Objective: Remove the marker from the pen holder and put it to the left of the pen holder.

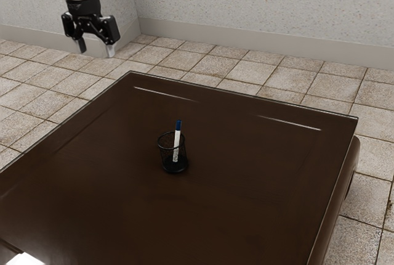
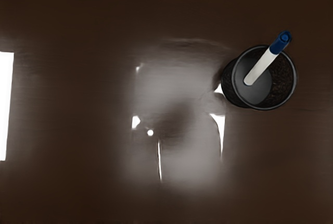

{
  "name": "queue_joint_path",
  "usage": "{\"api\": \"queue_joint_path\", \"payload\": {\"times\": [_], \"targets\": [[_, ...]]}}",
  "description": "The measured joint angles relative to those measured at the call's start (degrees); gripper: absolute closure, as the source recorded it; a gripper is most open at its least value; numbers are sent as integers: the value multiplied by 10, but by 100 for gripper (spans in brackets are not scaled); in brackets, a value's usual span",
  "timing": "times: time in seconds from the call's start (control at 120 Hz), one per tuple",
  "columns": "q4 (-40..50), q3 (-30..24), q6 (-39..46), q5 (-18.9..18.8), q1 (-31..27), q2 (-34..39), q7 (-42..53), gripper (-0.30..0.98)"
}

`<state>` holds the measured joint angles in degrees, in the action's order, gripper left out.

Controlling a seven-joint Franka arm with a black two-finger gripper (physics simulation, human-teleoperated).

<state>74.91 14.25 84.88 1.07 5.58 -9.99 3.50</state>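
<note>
Clearly, our first job is to reach the marker (image 1: 178,134) and get a clean grasp. It stands in the pen holder (image 1: 164,153) on the dark table (image 1: 246,185), leaning a little, with its blue cap (image 1: 178,125) above the rim. Our gripper (image 1: 95,46) is raised well apart from it, fingers (image 1: 111,50) spread and nothing between them.

The wrist view puts the holder off to one side of our line of sight, so we should travel across first, staying high, and centre over the cap rather than over the cup. Because the marker slants, we do well to turn the hand so that the fingers close across its lean, and to match the tilt a little if we can. Then we come down slowly, one finger on each side of the part above the rim, keeping both tips clear of the mesh; a brushed rim could tip or drag what looks like a light holder. After a gentle squeeze, we should draw along the marker's own slant until its foot clears the rim, before any move toward the left side.
</note>
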Motion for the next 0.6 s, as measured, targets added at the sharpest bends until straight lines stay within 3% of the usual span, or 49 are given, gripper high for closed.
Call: {"api": "queue_joint_path", "payload": {"times": [0.1,0.6], "targets": [[0,-4,-2,0,3,-6,5,1],[-61,-52,99,11,26,-264,21,1]]}}
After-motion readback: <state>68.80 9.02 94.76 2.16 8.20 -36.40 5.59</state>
